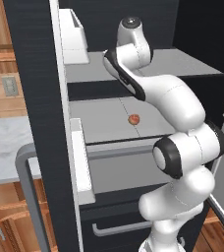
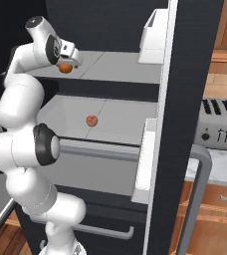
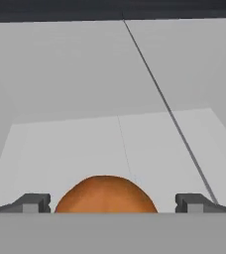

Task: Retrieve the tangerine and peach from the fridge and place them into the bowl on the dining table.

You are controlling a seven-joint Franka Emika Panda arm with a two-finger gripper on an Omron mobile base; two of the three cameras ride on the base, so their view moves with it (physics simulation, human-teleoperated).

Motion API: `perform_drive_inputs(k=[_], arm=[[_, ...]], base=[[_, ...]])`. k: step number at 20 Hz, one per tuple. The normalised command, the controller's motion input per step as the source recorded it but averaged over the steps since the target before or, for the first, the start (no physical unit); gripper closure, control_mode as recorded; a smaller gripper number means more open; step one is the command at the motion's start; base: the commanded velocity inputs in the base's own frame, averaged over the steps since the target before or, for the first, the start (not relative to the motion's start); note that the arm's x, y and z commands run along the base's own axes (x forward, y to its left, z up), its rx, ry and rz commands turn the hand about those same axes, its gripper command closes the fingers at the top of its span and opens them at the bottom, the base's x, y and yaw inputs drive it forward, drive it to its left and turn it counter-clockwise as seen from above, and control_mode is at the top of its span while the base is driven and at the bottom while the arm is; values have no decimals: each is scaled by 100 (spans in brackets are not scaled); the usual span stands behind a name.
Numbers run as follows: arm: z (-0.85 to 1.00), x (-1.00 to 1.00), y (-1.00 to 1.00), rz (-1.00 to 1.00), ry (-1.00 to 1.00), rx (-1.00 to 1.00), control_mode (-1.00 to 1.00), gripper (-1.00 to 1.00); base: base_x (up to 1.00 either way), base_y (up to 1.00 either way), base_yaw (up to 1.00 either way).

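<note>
Tangerine (image 3: 105, 194) sits round, no long axis, between open end effector (image 3: 112, 202) fingertips; ungripped.

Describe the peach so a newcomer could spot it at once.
Inside the open black fridge, look at the lower grey shelf, below the shelf that the gripper reaches over. The peach sits alone near its middle, pinkish-red and pale, unlike the evenly orange tangerine between the gripper's fingers above.

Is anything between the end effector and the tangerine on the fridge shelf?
Nothing visible. The tangerine sits between the open end effector fingers on the upper shelf, with clear gaps on both sides. The peach lies on the shelf below, out of the way.
</note>
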Motion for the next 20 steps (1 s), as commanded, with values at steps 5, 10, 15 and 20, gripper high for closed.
perform_drive_inputs(k=[5, 10, 15, 20], arm=[[-30, -19, 0, -9, 1, 0, -100, -100], [-28, 0, 1, -8, 0, 0, -100, -100], [-21, 4, 7, -7, 0, 0, -100, 100], [-19, 1, 11, -9, 0, 0, -100, 100]], base=[[0, 0, 0], [0, 0, 0], [0, 0, 0], [0, 0, 0]])
